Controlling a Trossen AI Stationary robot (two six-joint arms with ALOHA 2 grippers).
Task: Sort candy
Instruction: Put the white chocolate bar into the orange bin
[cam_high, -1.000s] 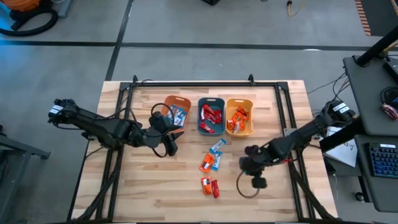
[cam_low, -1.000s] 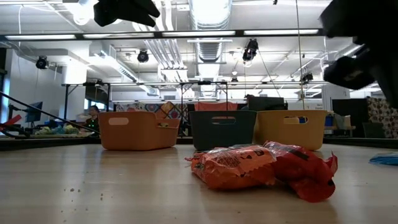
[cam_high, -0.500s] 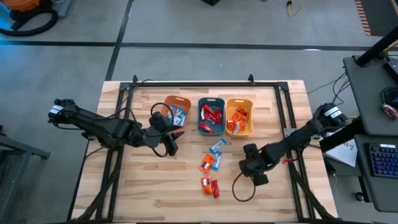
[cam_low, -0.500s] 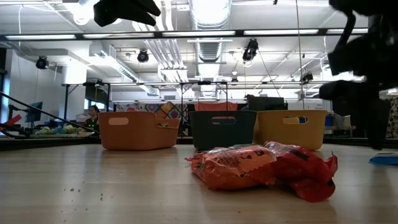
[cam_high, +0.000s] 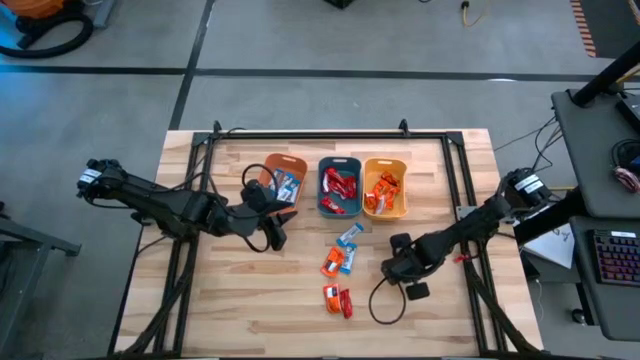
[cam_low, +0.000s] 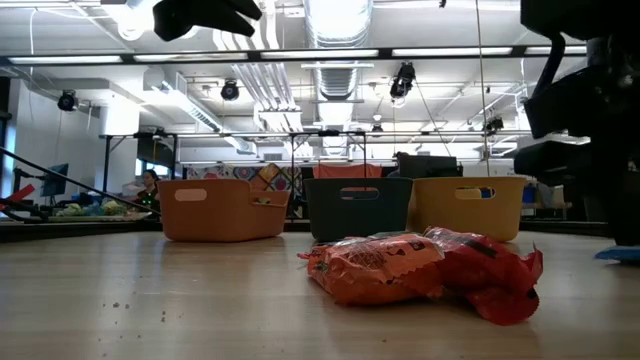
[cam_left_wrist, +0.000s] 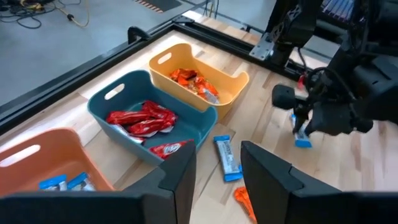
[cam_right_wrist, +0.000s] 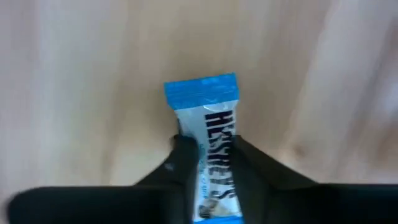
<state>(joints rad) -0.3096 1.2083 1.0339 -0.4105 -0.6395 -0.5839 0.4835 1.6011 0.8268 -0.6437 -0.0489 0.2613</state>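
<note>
- On the wooden table (cam_high: 240, 300), toward its right half, the right gripper (cam_right_wrist: 208, 155) is down at the surface with its two dark fingers (cam_right_wrist: 183, 155) pressed against either side of a blue-and-white candy (cam_right_wrist: 208, 134) lying flat on the wood; the left wrist view shows the same bar (cam_left_wrist: 302, 138) under that gripper (cam_left_wrist: 300, 124).
- Near the table's left-centre, the left gripper (cam_high: 272, 235) hangs above the wood just beside the orange bin (cam_high: 268, 163); its fingers (cam_left_wrist: 180, 177) stand apart with nothing between them.
- Along the far side, three bins sit in a row: the orange bin holds blue-and-white candies (cam_high: 288, 186), the teal bin (cam_high: 341, 162) holds red candies (cam_high: 340, 185), and the yellow-orange bin (cam_high: 386, 162) holds orange candies (cam_high: 385, 190).
- Loose on the table in front of the bins lie another blue-and-white bar (cam_high: 350, 235), an orange piece with a blue one beside it (cam_high: 338, 262), and nearer the front edge an orange candy touching a red one (cam_high: 337, 299).
- From table height, that orange-and-red pair (cam_low: 420, 270) fills the foreground, with the three bins behind it.
</note>
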